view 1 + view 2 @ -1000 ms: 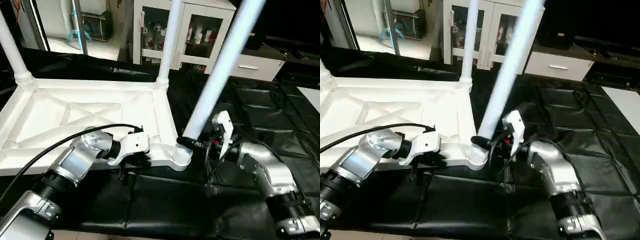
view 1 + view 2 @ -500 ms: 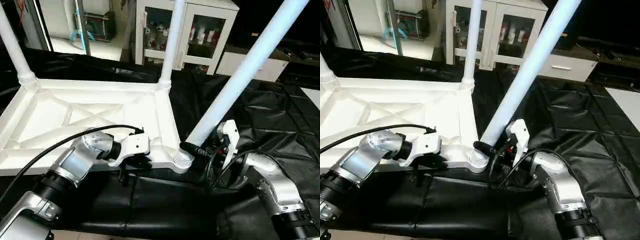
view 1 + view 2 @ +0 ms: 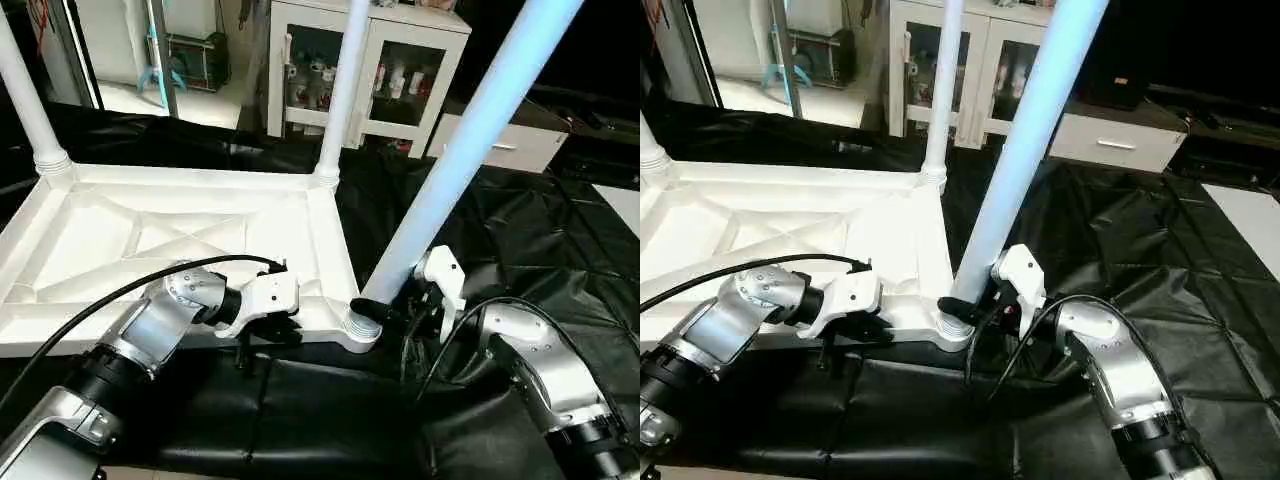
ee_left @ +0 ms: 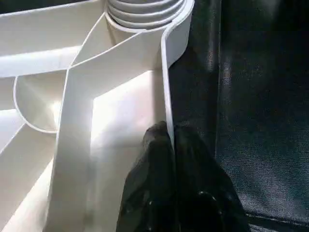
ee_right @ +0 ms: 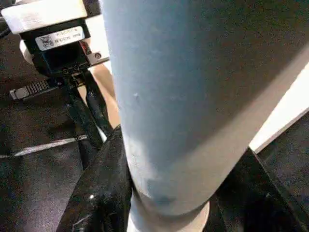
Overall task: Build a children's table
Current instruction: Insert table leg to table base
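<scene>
The children's table top (image 3: 180, 225) lies upside down on the black cloth, its X ribs facing up. White legs stand in its far left corner (image 3: 25, 90) and far right corner (image 3: 340, 90). A third leg (image 3: 470, 140) rises from the near right corner socket (image 3: 362, 325), leaning right. My right gripper (image 3: 375, 308) is shut around this leg just above the socket; its black fingers (image 5: 101, 183) hug the tube (image 5: 193, 96). My left gripper (image 3: 252, 342) is shut on the top's near rim (image 4: 166, 106), one finger (image 4: 149, 183) on each side of the thin wall.
Black cloth (image 3: 540, 240) covers the work table to the right and in front. A white glass-door cabinet (image 3: 400, 60) and a drawer unit (image 3: 510, 145) stand behind it. A black cable (image 3: 100, 295) arcs over my left forearm.
The right wrist has turned around the base of the near right leg, and the leg's lean has shifted a little. The left gripper stays on the rim.
</scene>
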Robot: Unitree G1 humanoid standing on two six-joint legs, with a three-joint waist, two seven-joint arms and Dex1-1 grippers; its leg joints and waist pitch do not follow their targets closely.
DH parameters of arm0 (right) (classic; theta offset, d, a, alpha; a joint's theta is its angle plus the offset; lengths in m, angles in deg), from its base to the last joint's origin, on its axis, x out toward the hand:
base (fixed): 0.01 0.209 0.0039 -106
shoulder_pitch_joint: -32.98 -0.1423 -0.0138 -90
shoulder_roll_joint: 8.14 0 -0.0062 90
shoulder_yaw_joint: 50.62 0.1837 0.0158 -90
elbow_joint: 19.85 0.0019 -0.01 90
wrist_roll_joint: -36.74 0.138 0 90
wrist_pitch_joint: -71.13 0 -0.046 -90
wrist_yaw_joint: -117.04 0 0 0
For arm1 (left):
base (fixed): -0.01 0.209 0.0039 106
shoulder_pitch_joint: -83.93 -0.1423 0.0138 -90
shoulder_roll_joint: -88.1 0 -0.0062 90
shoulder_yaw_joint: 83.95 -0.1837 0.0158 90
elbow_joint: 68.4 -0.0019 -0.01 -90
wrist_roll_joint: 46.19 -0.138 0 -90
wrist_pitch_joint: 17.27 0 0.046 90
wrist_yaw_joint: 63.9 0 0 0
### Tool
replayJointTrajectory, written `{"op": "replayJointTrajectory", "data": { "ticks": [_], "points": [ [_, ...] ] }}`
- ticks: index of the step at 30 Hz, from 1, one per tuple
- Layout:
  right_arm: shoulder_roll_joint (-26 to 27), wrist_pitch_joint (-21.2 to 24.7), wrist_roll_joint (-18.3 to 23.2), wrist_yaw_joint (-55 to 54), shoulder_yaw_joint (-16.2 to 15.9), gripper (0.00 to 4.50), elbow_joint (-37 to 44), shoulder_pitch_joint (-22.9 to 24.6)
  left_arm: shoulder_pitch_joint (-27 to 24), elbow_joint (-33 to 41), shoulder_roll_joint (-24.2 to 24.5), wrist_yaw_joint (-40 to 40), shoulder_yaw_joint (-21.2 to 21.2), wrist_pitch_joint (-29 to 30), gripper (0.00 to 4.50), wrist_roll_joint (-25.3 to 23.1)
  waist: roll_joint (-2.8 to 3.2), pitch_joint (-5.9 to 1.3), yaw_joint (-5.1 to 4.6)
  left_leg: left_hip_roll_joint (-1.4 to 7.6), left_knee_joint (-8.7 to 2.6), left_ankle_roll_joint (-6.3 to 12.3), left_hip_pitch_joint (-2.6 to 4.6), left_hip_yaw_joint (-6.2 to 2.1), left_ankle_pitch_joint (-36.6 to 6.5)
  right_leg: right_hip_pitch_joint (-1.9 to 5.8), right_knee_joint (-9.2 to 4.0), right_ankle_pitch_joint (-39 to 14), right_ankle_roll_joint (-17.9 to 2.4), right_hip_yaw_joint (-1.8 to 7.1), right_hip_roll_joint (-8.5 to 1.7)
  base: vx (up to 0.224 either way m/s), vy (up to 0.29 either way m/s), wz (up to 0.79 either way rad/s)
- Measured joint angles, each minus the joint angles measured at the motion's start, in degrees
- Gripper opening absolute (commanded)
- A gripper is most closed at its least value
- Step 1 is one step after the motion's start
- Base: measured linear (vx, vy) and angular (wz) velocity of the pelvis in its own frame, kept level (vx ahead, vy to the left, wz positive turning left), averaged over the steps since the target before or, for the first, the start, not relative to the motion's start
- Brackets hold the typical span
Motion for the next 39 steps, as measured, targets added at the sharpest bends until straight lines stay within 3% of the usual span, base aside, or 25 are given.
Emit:
{"op": "replayJointTrajectory", "data": {
  "ticks": [10,31,33,36,39],
  "points": [
    [2.0,5.8,2.1,0.0,0.8,1.84,-5.1,-4.9,0.0,-0.2,0.2,0.7,0.3,0.5,0.0,-0.4,-0.05,-0.02,-0.51,-0.16,0.06,0.0,0.04,-0.41,0.0,-0.07,-0.05,0.0,0.0,-0.01,0.0,0.0,0.0,0.0],
    [2.8,3.7,1.0,-3.2,-0.3,1.84,-5.1,-4.8,0.0,-0.7,-0.2,1.9,0.8,0.9,0.0,-0.4,-0.01,-0.03,-0.6,-0.31,-0.22,0.0,0.05,-0.72,0.0,-0.13,-0.7,0.0,0.0,-0.08,0.02,0.0,0.0,0.0],
    [4.1,3.0,0.7,-6.1,0.3,1.84,-6.4,-5.2,0.0,-1.3,-1.0,3.3,1.5,1.7,0.0,-0.5,-0.01,-0.02,-0.91,-0.33,-0.23,0.0,0.04,-0.79,0.0,-0.23,-0.73,0.0,0.0,-0.1,0.02,0.0,0.0,0.0],
    [8.3,1.5,-0.2,-15.4,1.4,1.84,-11.4,-8.3,0.7,-3.2,-4.5,8.1,3.6,5.7,0.0,-0.5,-0.11,0.1,-2.19,-0.49,-0.22,0.0,-0.05,-1.11,0.0,-0.51,-0.9,0.0,0.0,-0.17,0.02,0.0,0.0,0.0],
    [12.8,0.7,-1.6,-27.5,3.4,1.84,-17.4,-13.0,3.8,-6.2,-9.2,13.7,4.9,10.9,0.0,-0.8,-0.13,0.3,-3.22,-0.67,-0.2,0.0,-1.08,-1.57,0.0,-1.14,-1.46,0.0,0.0,-0.36,0.01,0.0,0.0,0.0]
  ]
}}
